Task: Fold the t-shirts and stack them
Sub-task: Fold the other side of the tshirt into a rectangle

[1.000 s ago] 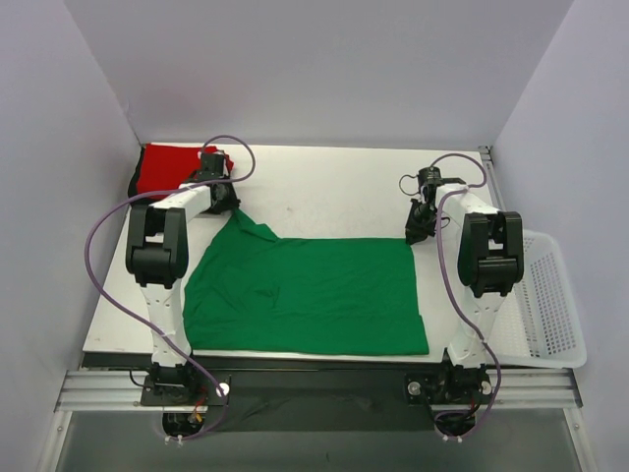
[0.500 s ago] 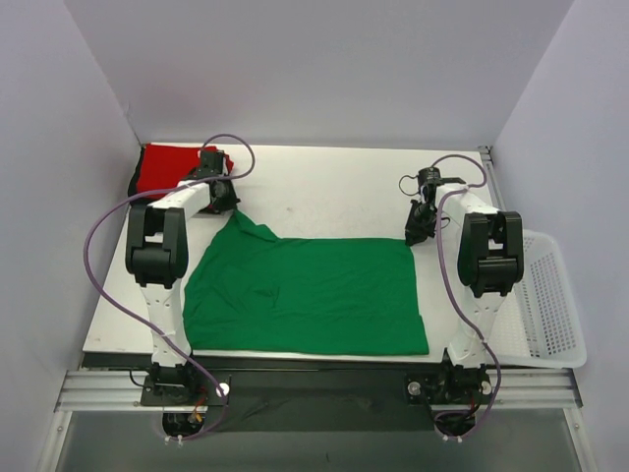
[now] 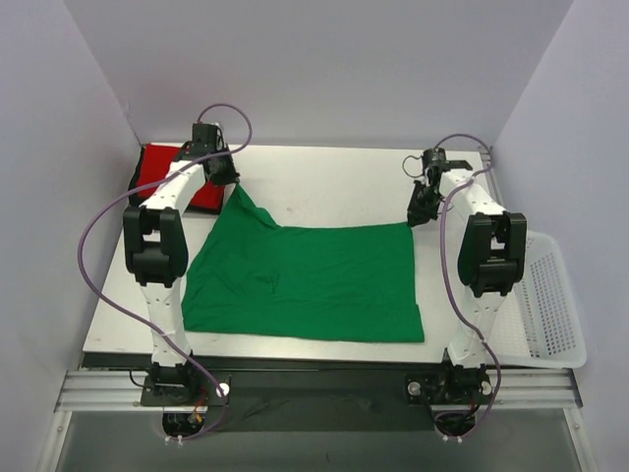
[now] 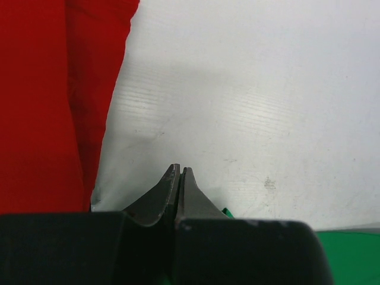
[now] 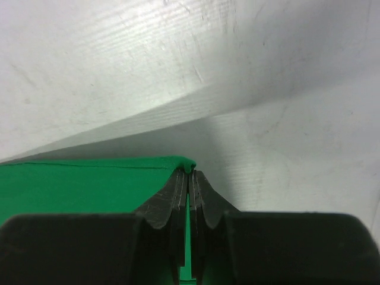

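The bright green soft cloth t-shirt (image 3: 305,280) lies spread across the middle of the flat white table (image 3: 324,182), with its near edge along the table's near edge; the red folded cloth shirt (image 3: 162,172) sits in the far left corner of the table. The left gripper (image 3: 232,182) has its fingers pressed tight together on the far left corner of the green shirt, which is pulled up into a little peak just beside the red shirt; the right gripper (image 3: 418,214) is pinched shut on the far right corner, and its own camera shows the green tip caught right between the fingers (image 5: 178,190). I think the step now is to lift the far edge and fold it over toward the near edge of the table; to do this well, both arms should go up together and at the same height, so the cloth between them stays flat and tight; the left arm should stay off the red shirt so it does not drag it; the corners should come down right on top of the near corners; only then should the fingers let go.
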Robot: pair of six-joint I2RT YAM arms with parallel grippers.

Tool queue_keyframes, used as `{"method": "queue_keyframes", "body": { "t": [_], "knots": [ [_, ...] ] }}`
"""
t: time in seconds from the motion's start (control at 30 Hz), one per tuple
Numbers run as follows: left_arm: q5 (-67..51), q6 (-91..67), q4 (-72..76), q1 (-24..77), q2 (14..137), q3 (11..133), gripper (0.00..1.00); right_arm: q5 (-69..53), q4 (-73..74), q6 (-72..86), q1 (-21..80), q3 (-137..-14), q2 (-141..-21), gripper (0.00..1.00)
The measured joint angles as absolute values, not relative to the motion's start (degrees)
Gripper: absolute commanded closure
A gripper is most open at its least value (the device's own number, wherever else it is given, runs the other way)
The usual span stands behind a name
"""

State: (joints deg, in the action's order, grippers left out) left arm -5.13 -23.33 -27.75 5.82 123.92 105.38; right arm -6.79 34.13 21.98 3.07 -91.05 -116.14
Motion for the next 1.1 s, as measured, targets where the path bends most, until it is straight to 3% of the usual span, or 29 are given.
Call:
{"method": "queue_keyframes", "body": {
  "t": [0.27, 0.67, 1.1],
  "knots": [
    [-7.2, -23.86, -29.67, 5.15, 121.49, 101.97, 1.0, -8.01, 35.27, 20.88, 2.55, -93.73, -116.07, 1.0],
    [-9.65, -28.03, -29.15, 3.49, 94.41, 75.4, 1.0, -9.02, 36.18, 20.14, 3.09, -81.21, -108.31, 1.0],
    [-11.46, -31.7, -30.59, 1.69, 75.64, 58.81, 1.0, -8.99, 36.21, 20.01, 3.46, -70.46, -96.88, 1.0]
  ]
}}
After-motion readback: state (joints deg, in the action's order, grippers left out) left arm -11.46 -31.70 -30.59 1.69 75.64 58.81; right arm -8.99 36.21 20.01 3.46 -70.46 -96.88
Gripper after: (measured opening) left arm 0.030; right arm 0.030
